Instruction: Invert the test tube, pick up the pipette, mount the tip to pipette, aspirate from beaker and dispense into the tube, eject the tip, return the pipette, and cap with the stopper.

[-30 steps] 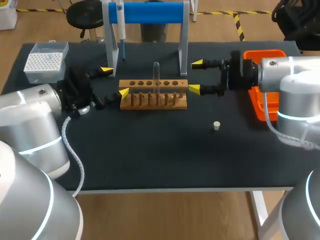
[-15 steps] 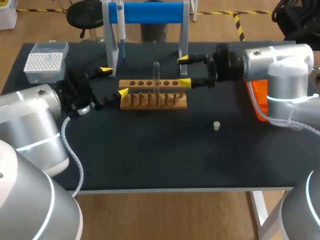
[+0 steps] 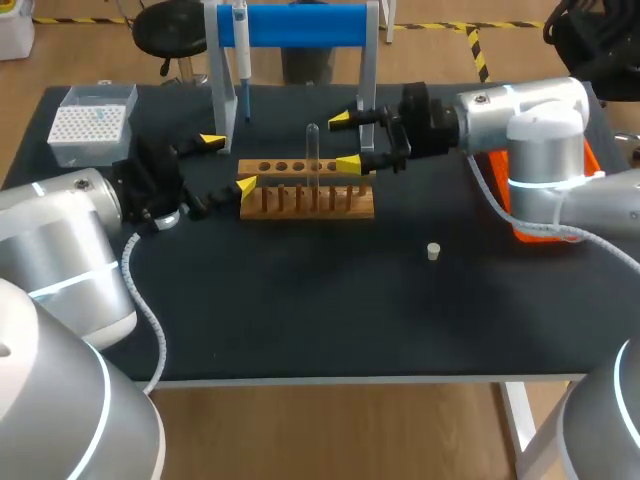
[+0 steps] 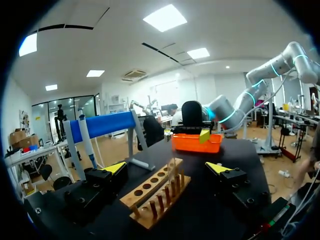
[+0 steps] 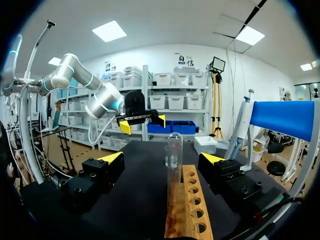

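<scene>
A clear test tube (image 3: 312,148) stands upright, closed end up, in a wooden rack (image 3: 300,201) at mid table. My right gripper (image 3: 344,140) is open at the rack's right end, its yellow tips just short of the tube. From the right wrist the tube (image 5: 174,159) rises ahead of the open gripper (image 5: 162,158), in line with the gap and untouched. My left gripper (image 3: 230,163) is open at the rack's left end; the rack (image 4: 155,192) lies between and ahead of its fingers (image 4: 166,167). The pipette (image 3: 241,55) hangs on the blue stand. A small stopper (image 3: 433,251) lies to the front right.
A white tip box (image 3: 92,122) sits at the back left. An orange tray (image 3: 522,222) is at the right, partly behind my right arm. The blue stand's posts (image 3: 366,75) rise just behind the rack.
My right arm has moved left from beside the orange tray to the rack's right end, close to the tube. The left arm has stayed still. Both grippers remain open.
</scene>
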`<state>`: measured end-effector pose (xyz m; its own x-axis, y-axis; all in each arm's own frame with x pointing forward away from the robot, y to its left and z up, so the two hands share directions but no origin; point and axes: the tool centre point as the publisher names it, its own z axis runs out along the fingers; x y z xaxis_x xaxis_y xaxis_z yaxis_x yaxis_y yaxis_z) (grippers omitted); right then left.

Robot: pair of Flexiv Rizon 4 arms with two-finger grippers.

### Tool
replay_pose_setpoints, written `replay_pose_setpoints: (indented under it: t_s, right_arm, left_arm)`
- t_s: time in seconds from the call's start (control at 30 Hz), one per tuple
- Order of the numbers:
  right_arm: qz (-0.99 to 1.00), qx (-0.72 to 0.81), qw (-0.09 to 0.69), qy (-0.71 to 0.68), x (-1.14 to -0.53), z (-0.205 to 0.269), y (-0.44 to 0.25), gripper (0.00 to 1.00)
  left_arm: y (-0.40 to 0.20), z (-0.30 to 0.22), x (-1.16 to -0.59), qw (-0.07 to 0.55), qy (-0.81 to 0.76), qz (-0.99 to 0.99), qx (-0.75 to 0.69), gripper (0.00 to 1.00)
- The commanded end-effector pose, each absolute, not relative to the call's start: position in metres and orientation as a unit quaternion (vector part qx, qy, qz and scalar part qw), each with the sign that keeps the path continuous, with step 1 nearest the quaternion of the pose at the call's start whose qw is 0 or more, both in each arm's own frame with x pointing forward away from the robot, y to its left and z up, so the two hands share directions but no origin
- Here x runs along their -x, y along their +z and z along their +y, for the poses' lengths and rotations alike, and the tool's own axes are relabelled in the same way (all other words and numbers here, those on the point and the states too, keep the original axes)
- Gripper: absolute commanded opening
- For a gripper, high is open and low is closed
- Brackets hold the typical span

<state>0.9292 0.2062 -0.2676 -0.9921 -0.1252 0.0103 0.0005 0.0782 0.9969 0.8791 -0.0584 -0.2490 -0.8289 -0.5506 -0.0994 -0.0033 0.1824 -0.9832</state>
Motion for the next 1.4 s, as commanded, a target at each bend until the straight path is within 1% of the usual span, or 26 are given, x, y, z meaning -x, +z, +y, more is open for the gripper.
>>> replay_pose_setpoints:
  t_s: [0.03, 0.57, 0.6, 0.7, 0.77, 0.87, 0.93, 1.0, 1.03, 1.13, 1.2, 1.23, 1.4]
  right_arm:
    - [-0.728, -0.064, 0.075, -0.679, -0.938, 0.217, -0.274, 1.0]
    - [-0.72, -0.049, 0.071, -0.689, -0.94, 0.241, -0.28, 1.0]
    - [-0.719, -0.049, 0.071, -0.689, -0.941, 0.241, -0.281, 1.0]
    - [-0.719, -0.046, 0.068, -0.691, -0.942, 0.244, -0.282, 0.94]
    - [-0.718, -0.046, 0.067, -0.691, -0.943, 0.245, -0.282, 0.95]
    - [-0.718, -0.045, 0.065, -0.691, -0.944, 0.248, -0.283, 0.89]
    - [-0.717, -0.043, 0.063, -0.693, -0.944, 0.25, -0.283, 0.8]
    - [-0.716, -0.041, 0.061, -0.694, -0.944, 0.251, -0.283, 0.74]
    - [-0.716, -0.04, 0.06, -0.695, -0.945, 0.252, -0.283, 0.73]
    - [-0.714, -0.036, 0.057, -0.697, -0.945, 0.253, -0.283, 0.59]
    - [-0.713, -0.034, 0.057, -0.698, -0.945, 0.253, -0.283, 0.53]
    - [-0.712, -0.033, 0.057, -0.699, -0.945, 0.253, -0.283, 0.51]
    - [-0.711, -0.03, 0.056, -0.701, -0.945, 0.254, -0.283, 0.47]
  left_arm:
    - [-0.249, -0.06, -0.879, 0.226, -0.61, 0.735, 0.19, 1.0]
    - [-0.249, -0.06, -0.879, 0.226, -0.61, 0.735, 0.19, 1.0]
    - [-0.249, -0.06, -0.879, 0.226, -0.61, 0.735, 0.19, 1.0]
    - [-0.249, -0.06, -0.879, 0.226, -0.61, 0.735, 0.19, 1.0]
    - [-0.249, -0.06, -0.879, 0.226, -0.61, 0.735, 0.19, 1.0]
    - [-0.249, -0.06, -0.879, 0.226, -0.61, 0.735, 0.19, 1.0]
    - [-0.249, -0.06, -0.879, 0.226, -0.61, 0.735, 0.19, 1.0]
    - [-0.249, -0.06, -0.879, 0.226, -0.61, 0.735, 0.19, 1.0]
    - [-0.249, -0.06, -0.879, 0.226, -0.61, 0.735, 0.19, 1.0]
    - [-0.249, -0.06, -0.879, 0.226, -0.61, 0.735, 0.19, 1.0]
    - [-0.249, -0.06, -0.879, 0.226, -0.61, 0.735, 0.19, 1.0]
    - [-0.249, -0.06, -0.879, 0.226, -0.61, 0.735, 0.19, 1.0]
    - [-0.249, -0.06, -0.879, 0.226, -0.61, 0.735, 0.19, 1.0]
